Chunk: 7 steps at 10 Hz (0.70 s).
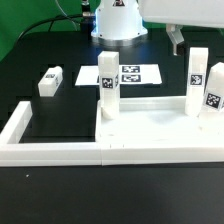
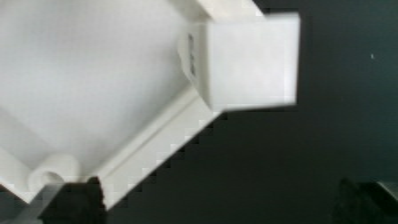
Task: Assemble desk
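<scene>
Desk top [image 1: 150, 118] lies on the table [image 1: 60, 115] in the border wall's [image 1: 50, 152] corner, three legs [image 1: 108, 88] upright at its corners, fourth leg [image 1: 50, 79] loose apart, not yet fitted; gripper [image 2: 217, 205] hangs released, empty.

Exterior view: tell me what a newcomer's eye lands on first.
A tagged leg stands upright at the desk top corner on the exterior view's left, and two more legs stand on its right. A loose leg lies on the black table farther left; the marker board lies flat behind the desk top.
</scene>
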### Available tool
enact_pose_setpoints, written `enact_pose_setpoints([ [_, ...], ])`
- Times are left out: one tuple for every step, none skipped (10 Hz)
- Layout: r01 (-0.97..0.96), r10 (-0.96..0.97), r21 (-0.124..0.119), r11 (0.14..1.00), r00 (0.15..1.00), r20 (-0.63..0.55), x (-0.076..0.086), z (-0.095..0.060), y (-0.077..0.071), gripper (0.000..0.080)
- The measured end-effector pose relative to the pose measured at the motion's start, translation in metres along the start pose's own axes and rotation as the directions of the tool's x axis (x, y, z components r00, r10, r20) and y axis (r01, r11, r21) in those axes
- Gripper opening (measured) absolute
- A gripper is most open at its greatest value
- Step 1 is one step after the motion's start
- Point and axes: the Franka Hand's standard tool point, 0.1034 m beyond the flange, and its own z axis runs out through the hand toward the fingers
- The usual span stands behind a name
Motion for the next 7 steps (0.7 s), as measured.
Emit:
enact_pose_setpoints([
  [0.003,-0.003,-0.002,1.0,1.0,-0.002,-0.001,0.001,0.0,0.0649],
  [0.002,-0.002,-0.002,1.0,1.0,-0.002,0.0,0.001,0.001,0.0649],
  [0.001,-0.001,-0.002,1.0,1.0,-0.002,0.0,0.001,0.001,0.0649],
  [-0.001,0.001,-0.003,1.0,1.0,-0.002,0.0,0.002,0.001,0.0649],
  [-0.035,0.035,-0.009,0.999,0.999,-0.003,-0.007,0.005,-0.004,0.0649],
  [-0.035,0.035,-0.013,0.999,0.999,0.002,-0.013,0.009,-0.007,0.0649],
  [-0.04,0.04,-0.018,0.999,0.999,0.004,-0.017,0.016,-0.008,0.0649],
])
